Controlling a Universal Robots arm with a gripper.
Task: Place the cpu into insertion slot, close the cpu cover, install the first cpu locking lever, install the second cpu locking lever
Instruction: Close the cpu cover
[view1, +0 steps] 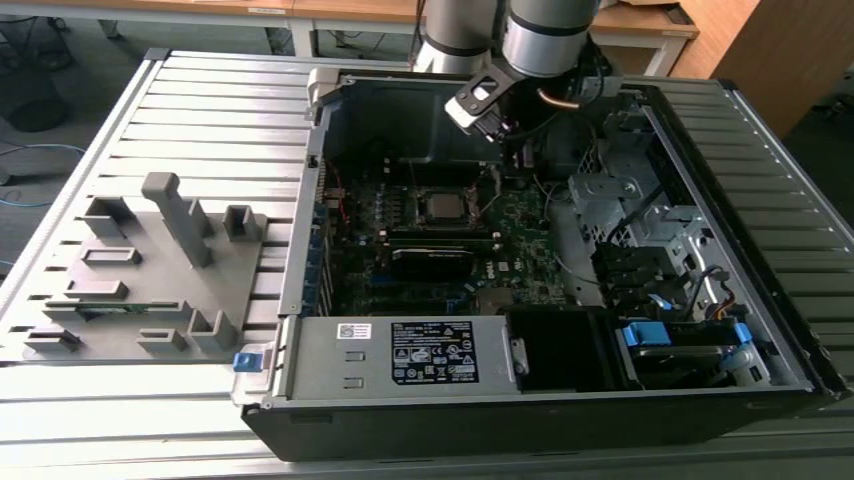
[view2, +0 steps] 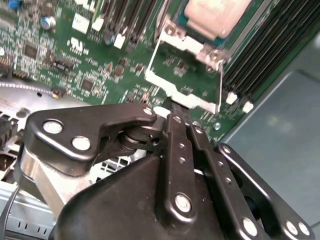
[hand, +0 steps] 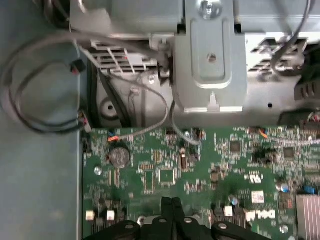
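The work is seen inside an open computer case (view1: 320, 200) that is laid on its side on a slatted table (view1: 200, 100), so that the green circuit board (hand: 200, 170) can be reached from above. The arm (view1: 547, 35) is brought down into the case from the far side.

The cpu (view2: 217, 15) is found seated in the insertion slot (view1: 418, 207), its pale metal top facing up. The first step is therefore judged done.

In the second wrist view the cpu cover (view2: 180, 92) is seen swung open. It is hinged at the edge of the slot, and the green board shows through its square window. It is judged not yet closed, and the locking levers are judged not yet fastened, since the frame is not down over the chip.

The gripper (view2: 172, 112) is held with its fingers pressed together, and nothing is seen between them. This narrow, closed tip is set right at the free edge of the cover, apparently so that the thin frame can be pushed, not pinched. Whether the tip actually touches the frame cannot be told.

In the first wrist view the closed gripper (hand: 172, 202) is seen low over the board.
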